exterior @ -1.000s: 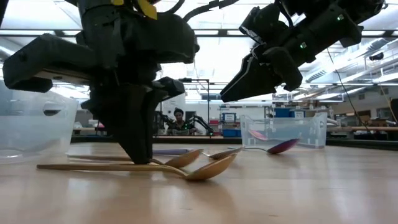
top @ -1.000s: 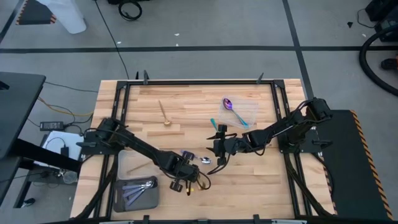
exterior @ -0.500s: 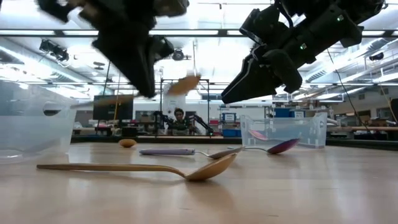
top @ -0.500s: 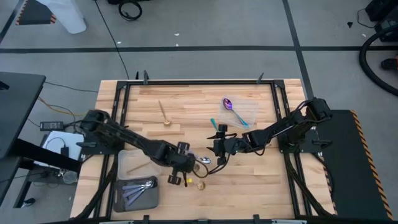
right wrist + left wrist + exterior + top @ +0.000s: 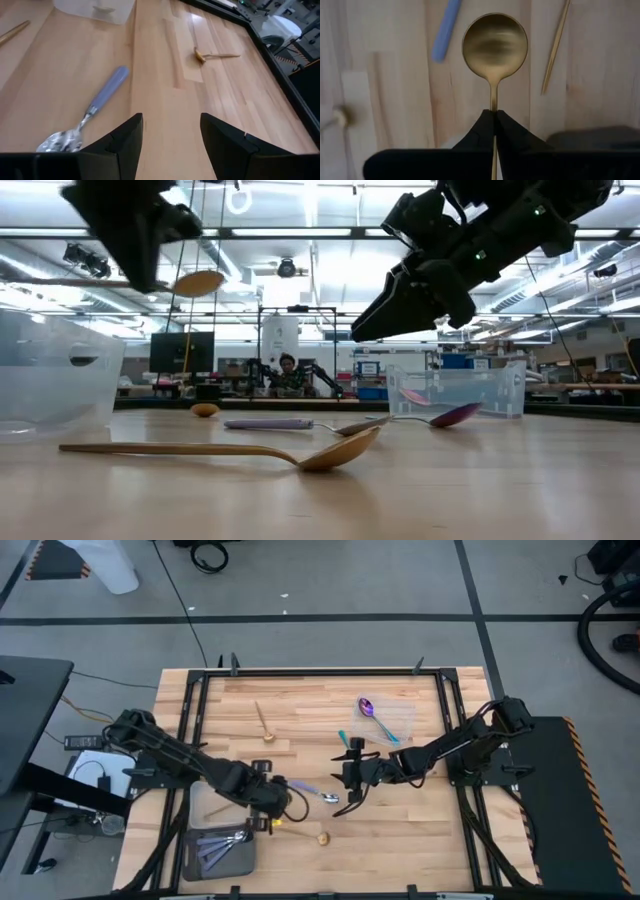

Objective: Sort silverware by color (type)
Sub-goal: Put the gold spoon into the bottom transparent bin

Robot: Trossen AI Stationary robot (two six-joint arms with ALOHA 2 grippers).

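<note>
— Above the bench [image 5: 300, 700], did the left pincer [image 5: 494, 116] get that gold spoon [image 5: 494, 47]?

— Yes, clamped on its handle and lifted clear a moment before; one gold spoon less to sort.

— And the right pincer [image 5: 170, 137]?

— Fingers apart, hovering over the lavender spoon [image 5: 87, 115], open wood all round.

A light wooden table [image 5: 300, 700] inside a black metal frame [image 5: 320, 671]. A clear plastic container [image 5: 455, 388] sits near its far right, a gray tray [image 5: 192, 862] at the front left corner.
</note>
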